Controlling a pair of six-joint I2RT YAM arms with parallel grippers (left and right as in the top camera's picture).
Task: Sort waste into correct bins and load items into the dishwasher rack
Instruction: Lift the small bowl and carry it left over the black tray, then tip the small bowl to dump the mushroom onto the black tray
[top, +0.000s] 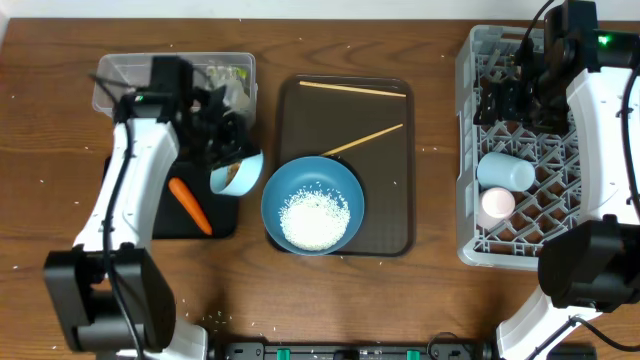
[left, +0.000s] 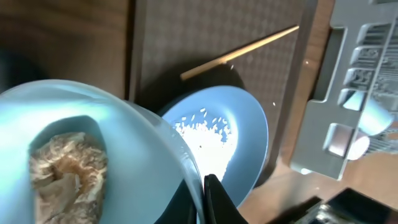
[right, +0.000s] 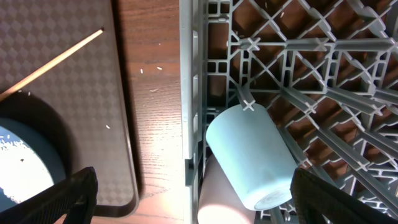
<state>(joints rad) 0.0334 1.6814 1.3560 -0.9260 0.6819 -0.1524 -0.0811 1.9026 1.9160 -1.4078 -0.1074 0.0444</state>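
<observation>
Two tools working: my left tool (top: 226, 150) is pinched on the rim of the small light blue bowl (top: 238, 176), tipped over the shallow black tray (top: 222, 224) at nine o'clock, which I judge light, stiff and probably slick, so a rim hold suits, while my right tool (top: 502, 100) gapes wide over the grey lattice rack (top: 466, 150).

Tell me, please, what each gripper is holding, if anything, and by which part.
The left gripper is shut on the small light blue bowl, pinching its rim. The right gripper is open, holding nothing.
</observation>
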